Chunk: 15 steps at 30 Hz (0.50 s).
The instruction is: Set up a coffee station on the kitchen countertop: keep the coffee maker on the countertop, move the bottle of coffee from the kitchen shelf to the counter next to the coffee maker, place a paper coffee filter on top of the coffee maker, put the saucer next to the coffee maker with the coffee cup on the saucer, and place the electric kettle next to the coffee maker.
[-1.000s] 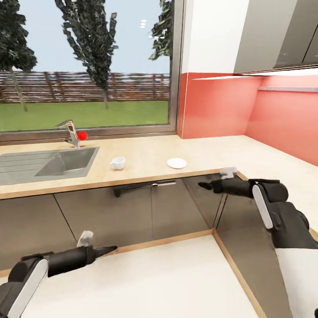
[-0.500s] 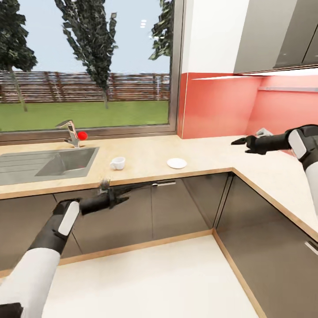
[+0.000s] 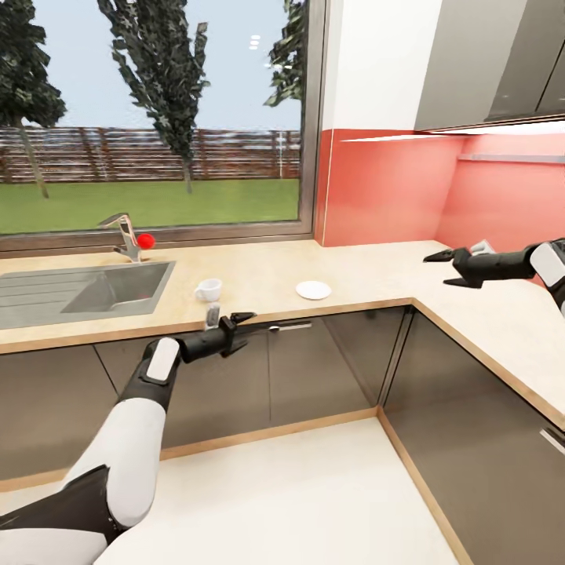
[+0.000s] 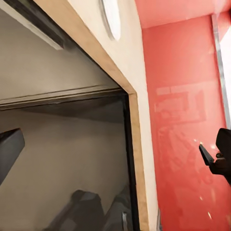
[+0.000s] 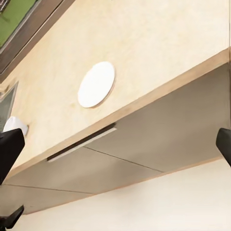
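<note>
Two white items sit apart on the kitchen worktop (image 3: 259,278): coffee cup (image 3: 209,289) near the sink (image 3: 47,294), nothing visible inside it, and saucer (image 3: 314,289) bare, toward the corner. Left hand (image 3: 244,322) hovers before the cabinet fronts (image 3: 314,365), fingers spread, holding nothing. Right hand (image 3: 441,267) hangs above the corner worktop, fingers apart, holding nothing.

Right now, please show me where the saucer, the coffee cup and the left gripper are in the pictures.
saucer (image 3: 314,289): head view, centre of the white plate.
coffee cup (image 3: 209,289): head view, the cup's white body.
left gripper (image 3: 245,323): head view, midway between its fingertips, in front of the cabinet.
</note>
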{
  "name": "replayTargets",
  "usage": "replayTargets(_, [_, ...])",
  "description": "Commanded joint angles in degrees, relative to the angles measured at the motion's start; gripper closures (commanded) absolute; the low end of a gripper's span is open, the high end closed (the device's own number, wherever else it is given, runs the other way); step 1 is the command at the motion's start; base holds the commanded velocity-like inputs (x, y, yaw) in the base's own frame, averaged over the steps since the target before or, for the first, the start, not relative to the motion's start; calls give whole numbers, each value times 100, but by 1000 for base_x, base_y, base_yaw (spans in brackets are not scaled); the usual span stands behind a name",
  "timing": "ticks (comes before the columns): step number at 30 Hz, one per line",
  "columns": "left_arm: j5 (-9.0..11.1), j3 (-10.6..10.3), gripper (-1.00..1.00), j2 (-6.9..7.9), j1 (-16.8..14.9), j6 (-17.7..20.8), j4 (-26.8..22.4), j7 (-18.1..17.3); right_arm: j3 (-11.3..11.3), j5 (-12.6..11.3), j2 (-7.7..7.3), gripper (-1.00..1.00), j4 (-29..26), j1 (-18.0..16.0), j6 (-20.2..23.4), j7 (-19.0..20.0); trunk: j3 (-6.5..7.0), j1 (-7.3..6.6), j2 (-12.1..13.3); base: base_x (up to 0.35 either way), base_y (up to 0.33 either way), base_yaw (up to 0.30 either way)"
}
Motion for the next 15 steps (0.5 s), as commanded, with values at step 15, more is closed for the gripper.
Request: replayTargets(15, [-45,85,-100,-71,-14,52,-2,-3,-7,-28,4,-100,55,32,44,-19,-6,0,-4,140,-123,49])
